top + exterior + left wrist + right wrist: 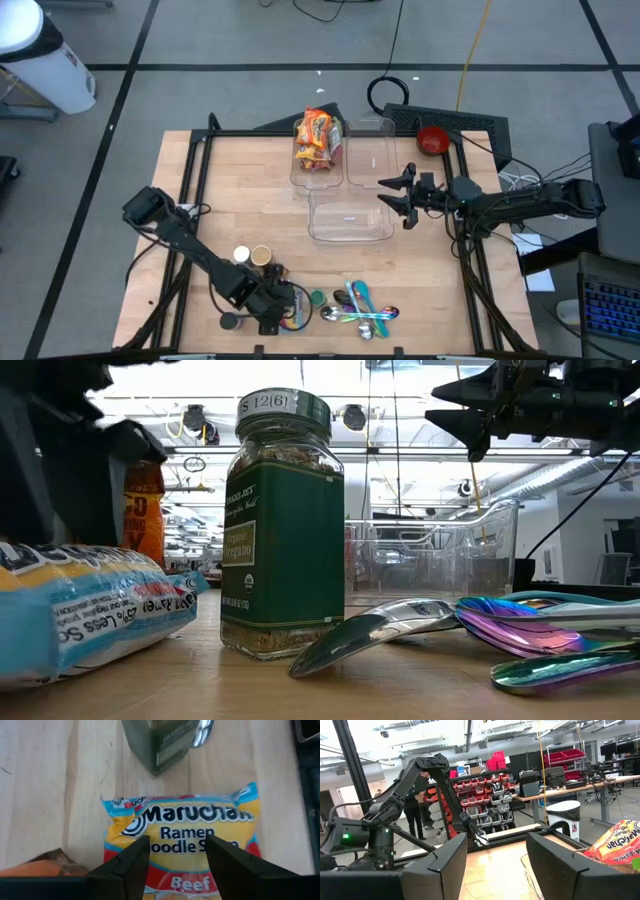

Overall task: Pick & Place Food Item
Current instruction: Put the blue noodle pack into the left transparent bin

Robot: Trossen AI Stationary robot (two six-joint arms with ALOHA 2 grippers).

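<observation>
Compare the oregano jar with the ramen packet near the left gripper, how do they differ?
The oregano jar stands upright, rigid glass with a green label; the ramen packet lies flat, a soft yellow, blue and red wrapper. The left gripper hovers open over the packet, not the jar. Both sit on the wooden table.

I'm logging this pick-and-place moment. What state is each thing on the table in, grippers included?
Ramen packet: lying flat, label up, not gripped.
Left gripper: open, fingers over the ramen packet.
Oregano jar: upright, lid on.
Spoons: lying in a loose pile.
Snack bag: resting in a clear bin.
Front clear bin: empty.
Right gripper: open, raised above the bins.
</observation>
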